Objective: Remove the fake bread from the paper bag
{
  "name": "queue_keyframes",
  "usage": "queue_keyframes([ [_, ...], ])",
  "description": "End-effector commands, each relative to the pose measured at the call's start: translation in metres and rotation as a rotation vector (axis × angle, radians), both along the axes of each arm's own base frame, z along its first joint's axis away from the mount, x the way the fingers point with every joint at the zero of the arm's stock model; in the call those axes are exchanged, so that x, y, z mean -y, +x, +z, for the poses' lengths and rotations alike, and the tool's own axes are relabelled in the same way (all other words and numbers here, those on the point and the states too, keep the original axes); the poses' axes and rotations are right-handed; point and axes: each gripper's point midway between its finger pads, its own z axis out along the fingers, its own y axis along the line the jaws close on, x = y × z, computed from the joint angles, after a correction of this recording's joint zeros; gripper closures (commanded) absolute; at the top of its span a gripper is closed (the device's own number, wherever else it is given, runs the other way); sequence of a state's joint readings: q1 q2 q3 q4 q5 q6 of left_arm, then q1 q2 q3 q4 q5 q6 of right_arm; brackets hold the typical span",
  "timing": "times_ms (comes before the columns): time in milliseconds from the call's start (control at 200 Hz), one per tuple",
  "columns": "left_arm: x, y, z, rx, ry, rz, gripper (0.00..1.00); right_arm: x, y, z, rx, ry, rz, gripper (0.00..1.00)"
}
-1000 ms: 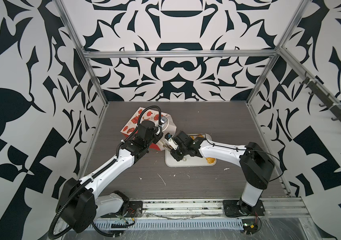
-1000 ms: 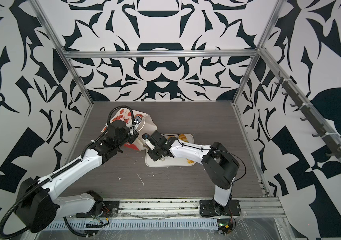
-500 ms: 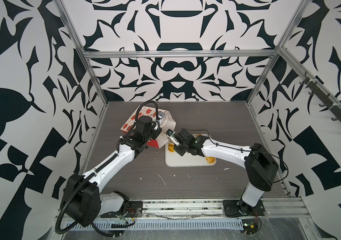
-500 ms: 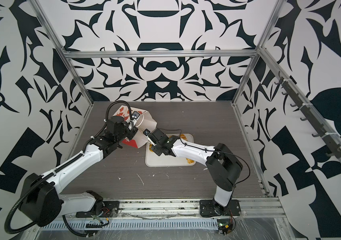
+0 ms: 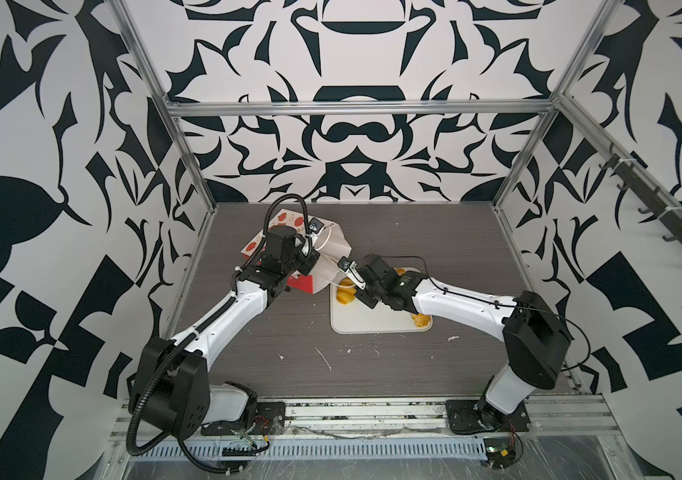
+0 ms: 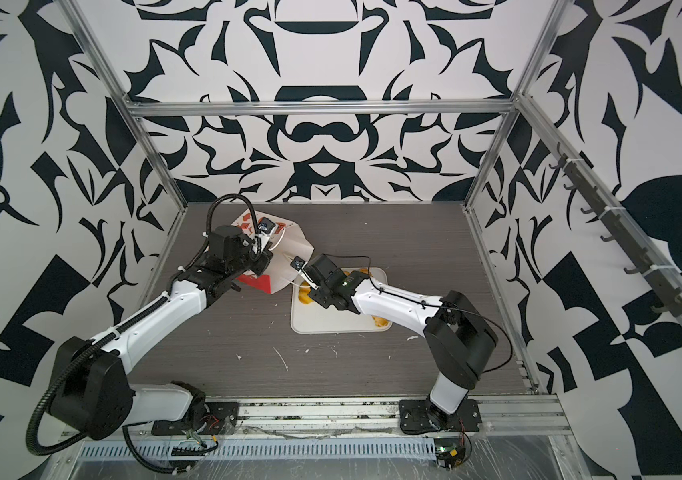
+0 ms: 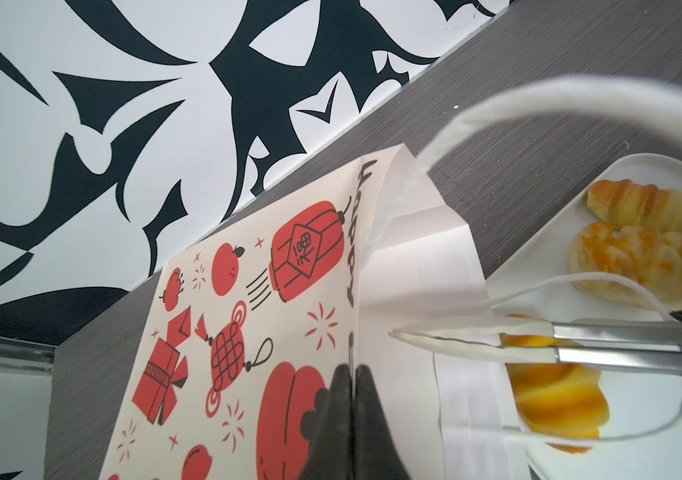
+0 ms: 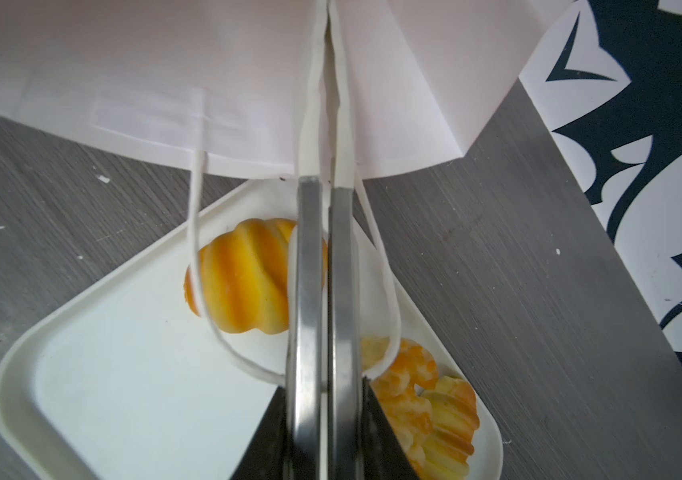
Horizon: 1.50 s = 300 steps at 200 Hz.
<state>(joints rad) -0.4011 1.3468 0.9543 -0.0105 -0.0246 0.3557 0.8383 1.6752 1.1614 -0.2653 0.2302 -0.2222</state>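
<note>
Fake bread (image 8: 248, 278): pieces lie on the white tray (image 8: 123, 395); any remaining inside the paper bag (image 7: 248, 311) I cannot see. Left tool (image 7: 351, 374) pinches its printed side, right tool (image 7: 401, 336) its white rim. Risk: handle string (image 8: 196, 249) snagging my right tool, or the paper tearing.

Matt, creased paper: paper bag (image 7: 414, 266). Glossy, plastic-looking: fake bread (image 8: 243, 282). Smooth white plastic: tray (image 8: 123, 395). Matt grey wood grain: table (image 5: 414, 232).

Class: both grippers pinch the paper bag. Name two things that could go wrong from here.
The left gripper and right gripper pinch the paper bag; pulling apart might tear it. The string handle dangles over a ridged pastry on the tray; moving the bag could snag and drag it off.
</note>
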Motion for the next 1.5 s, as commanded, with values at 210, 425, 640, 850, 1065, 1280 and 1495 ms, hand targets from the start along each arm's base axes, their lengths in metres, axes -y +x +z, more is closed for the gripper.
queue_keyframes([
  [210,0.003,0.006,0.012,-0.019,0.01,-0.098,1.0,-0.041,-0.019,0.035,-0.298,0.33,0.064,0.74],
  [425,0.012,-0.003,0.005,-0.045,-0.011,-0.157,1.0,-0.047,-0.02,0.04,-0.603,0.58,-0.019,0.74],
  [640,0.013,-0.007,0.0,-0.056,-0.013,-0.169,1.0,-0.04,-0.016,0.038,-0.789,0.747,-0.076,0.74],
  [850,0.011,-0.008,-0.003,-0.061,0.002,-0.173,1.0,-0.024,-0.019,0.044,-0.816,0.812,-0.096,0.73],
  [1065,0.013,-0.008,-0.006,-0.068,0.001,-0.179,1.0,-0.041,-0.013,0.059,-0.923,0.926,-0.066,0.72],
  [1280,0.014,-0.009,-0.009,-0.07,0.004,-0.183,1.0,-0.055,0.004,0.06,-0.994,0.985,-0.108,0.72],
  [1495,0.019,-0.01,-0.01,-0.069,0.006,-0.198,1.0,-0.078,0.015,0.052,-1.085,1.065,-0.144,0.69],
])
